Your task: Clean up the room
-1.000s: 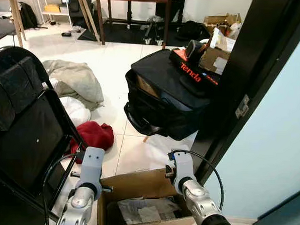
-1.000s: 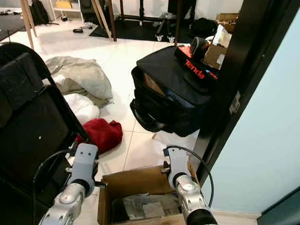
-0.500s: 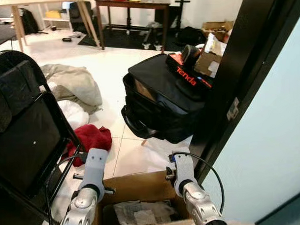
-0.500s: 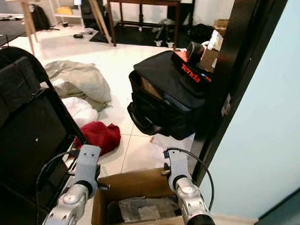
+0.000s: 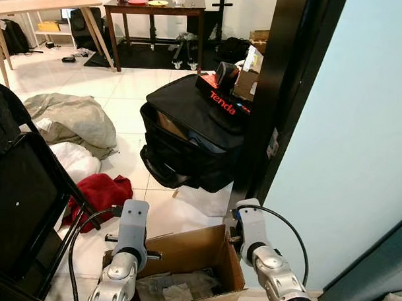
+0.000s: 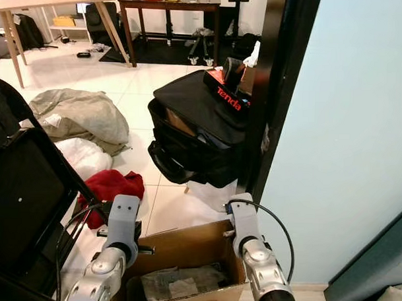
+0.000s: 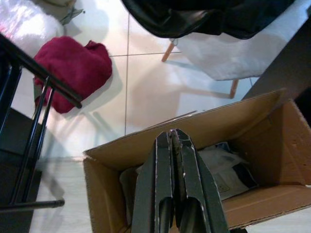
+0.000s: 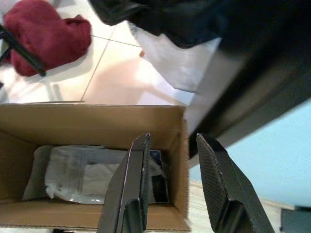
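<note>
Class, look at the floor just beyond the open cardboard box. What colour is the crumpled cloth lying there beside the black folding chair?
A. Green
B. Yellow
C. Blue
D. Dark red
D: the crumpled cloth on the white tiles beyond the cardboard box is dark red.

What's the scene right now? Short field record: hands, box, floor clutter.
left hand: fingers shut, empty, over the box
right hand: fingers open, straddling the box's side wall
cardboard box: open, on the floor at the robot's feet, crumpled plastic packaging inside
red cloth: on the tiles beside the black chair
black bag: unzipped, by the door frame, Tenda box on top
grey cloth: heaped on the floor
</note>
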`<state>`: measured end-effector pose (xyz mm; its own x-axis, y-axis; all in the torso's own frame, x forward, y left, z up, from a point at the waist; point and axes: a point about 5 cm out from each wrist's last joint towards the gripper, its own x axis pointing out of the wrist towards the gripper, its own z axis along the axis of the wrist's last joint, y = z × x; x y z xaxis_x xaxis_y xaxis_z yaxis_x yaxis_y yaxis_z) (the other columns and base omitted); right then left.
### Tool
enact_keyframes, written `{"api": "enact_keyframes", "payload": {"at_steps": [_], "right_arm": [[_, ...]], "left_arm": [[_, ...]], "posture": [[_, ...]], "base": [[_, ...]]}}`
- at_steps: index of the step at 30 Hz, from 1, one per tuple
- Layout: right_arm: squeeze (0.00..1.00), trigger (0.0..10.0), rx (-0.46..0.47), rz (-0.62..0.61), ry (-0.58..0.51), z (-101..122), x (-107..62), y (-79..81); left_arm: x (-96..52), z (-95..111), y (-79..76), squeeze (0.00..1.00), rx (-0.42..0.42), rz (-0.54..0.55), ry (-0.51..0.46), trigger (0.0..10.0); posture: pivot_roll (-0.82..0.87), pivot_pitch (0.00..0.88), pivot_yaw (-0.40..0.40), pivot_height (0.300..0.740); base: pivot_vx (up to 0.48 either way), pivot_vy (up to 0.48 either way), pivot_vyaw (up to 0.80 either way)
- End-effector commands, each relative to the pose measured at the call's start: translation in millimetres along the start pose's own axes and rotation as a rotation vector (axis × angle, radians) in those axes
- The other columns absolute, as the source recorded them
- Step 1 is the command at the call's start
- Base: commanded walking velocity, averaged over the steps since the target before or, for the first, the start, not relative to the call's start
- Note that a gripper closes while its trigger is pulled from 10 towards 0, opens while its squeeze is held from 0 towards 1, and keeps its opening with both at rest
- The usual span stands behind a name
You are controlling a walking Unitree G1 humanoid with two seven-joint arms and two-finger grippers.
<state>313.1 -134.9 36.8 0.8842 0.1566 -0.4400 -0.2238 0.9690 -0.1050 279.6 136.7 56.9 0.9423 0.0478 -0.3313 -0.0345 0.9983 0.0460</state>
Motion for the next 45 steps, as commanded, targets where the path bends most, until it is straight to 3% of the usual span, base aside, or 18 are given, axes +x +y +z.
{"api": "enact_keyframes", "payload": {"at_steps": [1, 23, 30, 32, 45], "right_arm": [[0.0, 10.0, 0.009, 0.007, 0.021, -4, -1.2, 2.1], [0.0, 10.0, 0.044, -0.026, 0.077, -15, -5.8, -2.1], [0.0, 10.0, 0.049, -0.027, 0.078, -15, -7.8, -3.0], [0.0, 10.0, 0.064, -0.038, 0.085, -16, -8.8, -4.9], [0.0, 10.0, 0.069, -0.045, 0.095, -19, -12.5, -6.4]], "left_arm": [[-2.0, -3, 4.3, 0.0, -0.002, 0.012, 0.008, 10.0], [-5.9, 0, 3.5, 0.0, 0.037, -0.034, -0.024, 10.0], [-6.7, 3, 5.6, 0.0, 0.022, -0.044, -0.038, 10.0], [-7.5, 5, 5.5, 0.0, -0.015, -0.047, -0.04, 10.0], [-9.7, 11, -2.2, 0.0, 0.053, -0.121, -0.098, 10.0]], "posture": [[-0.06, 0.108, -0.018, 0.74], [-0.05, 0.091, -0.01, 0.74], [-0.05, 0.098, -0.002, 0.74], [-0.05, 0.098, -0.002, 0.74], [-0.06, 0.097, 0.008, 0.74]], "base": [[0.0, 0.0, -0.59], [0.0, 0.0, -0.8], [0.0, 0.0, -0.8], [0.0, 0.0, -0.8], [0.0, 0.0, -0.8]]}}
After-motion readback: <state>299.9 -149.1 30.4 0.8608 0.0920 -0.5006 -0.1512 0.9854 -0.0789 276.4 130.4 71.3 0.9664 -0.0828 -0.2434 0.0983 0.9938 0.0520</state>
